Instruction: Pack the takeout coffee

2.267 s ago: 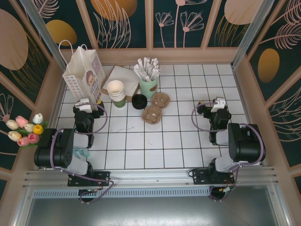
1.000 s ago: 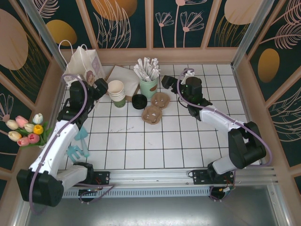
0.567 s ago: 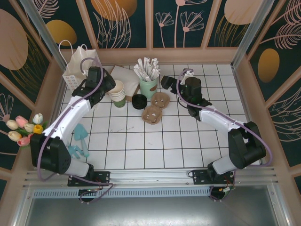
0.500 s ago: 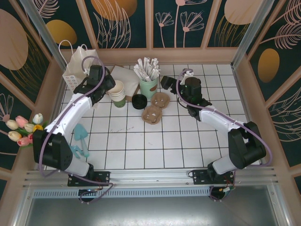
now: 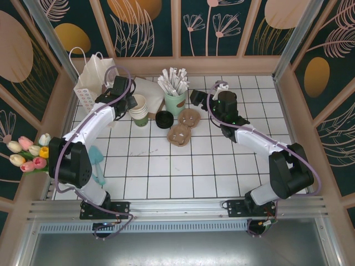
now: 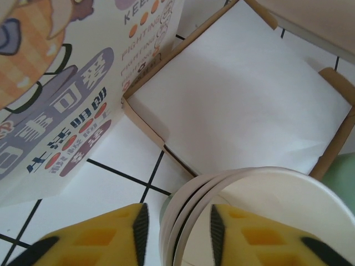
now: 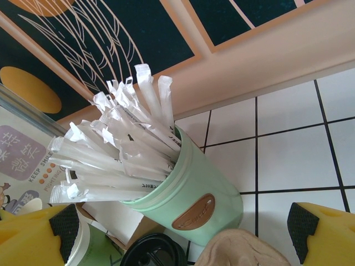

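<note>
A black cup lid lies untouched on the table (image 5: 222, 166) beside the cream cup stack (image 6: 260, 194), whose rim my part-open left pincer (image 6: 177, 233) straddles while the right pincer (image 7: 183, 233) gapes.

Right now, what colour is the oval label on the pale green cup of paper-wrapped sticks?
The oval label is brown; it shows best in the right wrist view.
</note>
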